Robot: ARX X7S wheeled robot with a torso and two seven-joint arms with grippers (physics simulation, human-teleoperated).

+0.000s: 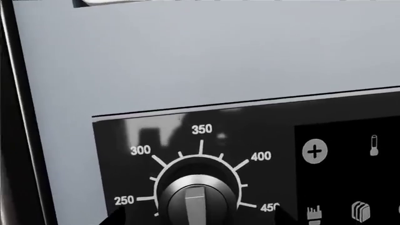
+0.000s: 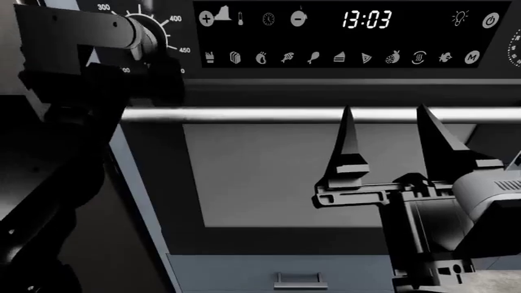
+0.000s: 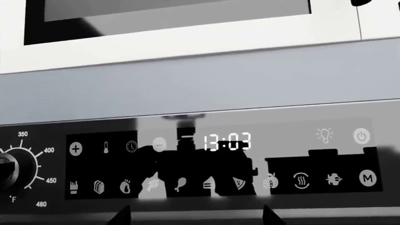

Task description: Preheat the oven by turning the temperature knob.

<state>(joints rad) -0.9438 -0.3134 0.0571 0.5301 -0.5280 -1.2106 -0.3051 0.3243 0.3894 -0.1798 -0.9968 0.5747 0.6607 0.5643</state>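
Note:
The temperature knob is a black round dial with a grey pointer bar, ringed by marks from 250 to 450. The pointer stands roughly toward 350. My left gripper is open, with a dark fingertip on each side of the knob and a gap to it on both sides. In the head view the left arm covers most of the knob. My right gripper is open and empty, fingers pointing up in front of the oven door, well right of the knob. The knob shows at the edge of the right wrist view.
The black control panel shows the clock 13:03 and rows of touch icons. A metal door handle bar runs below it, above the oven door glass. A drawer handle is lower down.

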